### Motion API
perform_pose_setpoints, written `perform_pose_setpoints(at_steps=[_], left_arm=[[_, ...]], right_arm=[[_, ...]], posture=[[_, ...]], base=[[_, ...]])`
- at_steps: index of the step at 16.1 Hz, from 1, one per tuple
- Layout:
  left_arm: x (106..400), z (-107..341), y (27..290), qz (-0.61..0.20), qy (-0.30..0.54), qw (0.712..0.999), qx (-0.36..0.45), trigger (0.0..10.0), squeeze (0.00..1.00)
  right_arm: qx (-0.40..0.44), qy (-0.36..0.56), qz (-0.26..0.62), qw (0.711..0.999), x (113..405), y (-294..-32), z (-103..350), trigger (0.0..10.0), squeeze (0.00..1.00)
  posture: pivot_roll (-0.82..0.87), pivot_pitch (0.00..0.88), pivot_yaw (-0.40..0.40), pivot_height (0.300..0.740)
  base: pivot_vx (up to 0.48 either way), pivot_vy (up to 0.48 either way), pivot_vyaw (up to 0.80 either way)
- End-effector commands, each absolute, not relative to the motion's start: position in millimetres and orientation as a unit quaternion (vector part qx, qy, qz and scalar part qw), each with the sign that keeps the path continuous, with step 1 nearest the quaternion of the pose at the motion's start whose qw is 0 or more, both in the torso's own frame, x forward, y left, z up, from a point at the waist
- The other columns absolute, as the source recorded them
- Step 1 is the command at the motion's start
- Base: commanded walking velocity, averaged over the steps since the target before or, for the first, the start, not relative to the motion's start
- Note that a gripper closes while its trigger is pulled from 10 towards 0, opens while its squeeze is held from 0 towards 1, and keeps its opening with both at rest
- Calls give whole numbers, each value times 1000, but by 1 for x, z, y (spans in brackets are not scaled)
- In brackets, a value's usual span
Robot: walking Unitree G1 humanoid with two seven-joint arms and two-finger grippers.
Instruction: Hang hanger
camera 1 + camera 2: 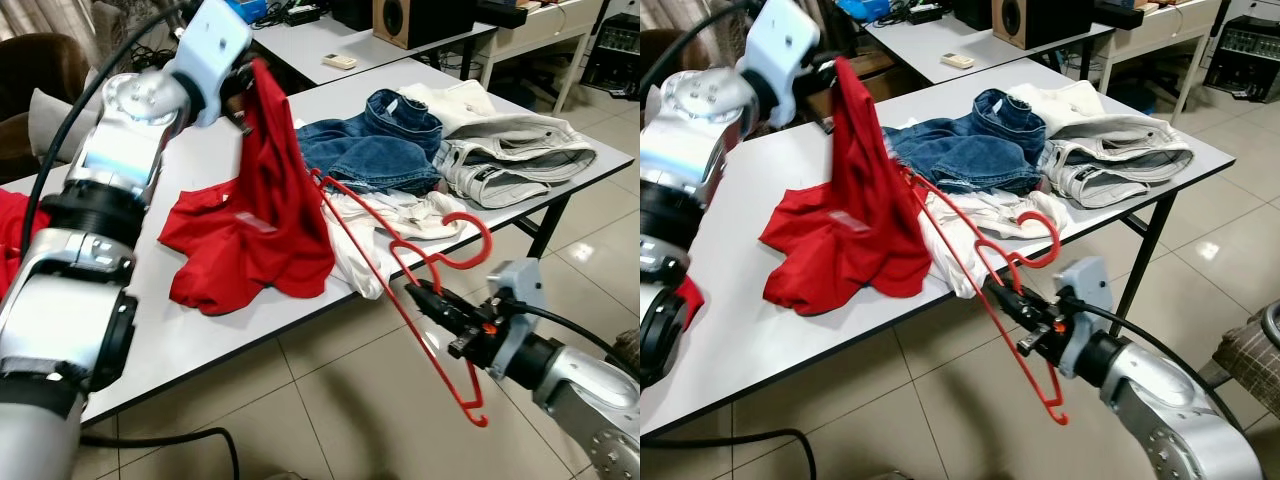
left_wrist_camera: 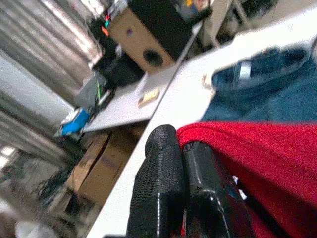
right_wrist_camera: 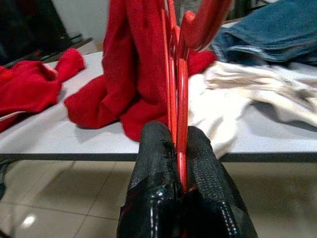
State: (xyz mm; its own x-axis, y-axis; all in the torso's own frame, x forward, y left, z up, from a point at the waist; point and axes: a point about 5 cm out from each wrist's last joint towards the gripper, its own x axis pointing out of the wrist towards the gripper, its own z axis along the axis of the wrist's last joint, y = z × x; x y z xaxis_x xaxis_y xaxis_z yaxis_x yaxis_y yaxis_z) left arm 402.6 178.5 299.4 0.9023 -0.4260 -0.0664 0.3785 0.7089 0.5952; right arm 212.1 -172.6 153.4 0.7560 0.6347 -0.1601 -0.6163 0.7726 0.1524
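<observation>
Between right hand [image 3: 179,163] fingers sits the red hanger [image 3: 177,99], bar clamped.

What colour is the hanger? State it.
Red; the hanger shows best in the left eye view.

Silver arms [image 1: 110,160], black cables — each hand [image 1: 1012,300] with textured black fingers [image 3: 153,163].
</observation>
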Motion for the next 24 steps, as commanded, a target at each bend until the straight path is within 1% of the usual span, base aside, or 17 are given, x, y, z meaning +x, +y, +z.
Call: perform_pose_setpoints(at_steps=[1,3,4,7,10,12,16,17,19,21,22,23,24], left_arm=[[400,296,184,-219,-24,920,325,0,0],[391,287,165,-286,-4,909,302,0,0],[388,282,158,-307,6,905,296,0,0],[387,268,152,-310,22,901,302,0,0],[380,268,145,-328,25,898,292,0,0],[378,270,146,-326,26,898,295,0,0],[364,273,143,-364,38,880,303,0,0],[355,271,143,-377,51,871,312,0,0],[349,268,144,-380,59,867,318,0,0],[342,266,147,-374,71,869,316,0,0],[342,266,150,-365,70,873,315,0,0],[342,267,155,-343,69,883,314,0,0],[346,274,166,-297,55,896,325,0,0]], right_arm=[[47,90,338,936,212,-172,158,10000,0],[58,79,366,925,211,-165,163,10000,0],[61,77,380,920,211,-160,164,10000,0],[64,88,421,901,207,-149,162,10000,0],[58,96,413,904,209,-150,158,10000,0],[61,98,410,905,211,-149,157,10000,0],[53,137,353,924,230,-154,142,10000,0],[50,148,340,928,244,-152,136,10000,0],[48,154,335,928,253,-149,132,10000,0],[49,158,332,929,264,-144,130,10000,0],[51,158,337,927,265,-143,131,10000,0],[53,159,345,924,266,-140,131,10000,0],[55,173,357,916,262,-137,128,10000,0]], posture=[[-123,0,155,740],[-121,0,157,740],[-122,0,158,740],[-125,0,156,740],[-129,0,151,740],[-129,0,151,740],[-133,0,158,740],[-133,0,162,740],[-124,0,153,740],[-117,0,143,740],[-117,0,143,740],[-107,0,127,740],[-105,0,121,740]], base=[[0,0,0],[0,0,0],[0,0,0],[0,0,0],[0,0,0],[0,0,0],[0,0,0],[0,0,0],[0,0,0],[0,0,0],[0,0,0],[0,0,0],[0,0,0]])
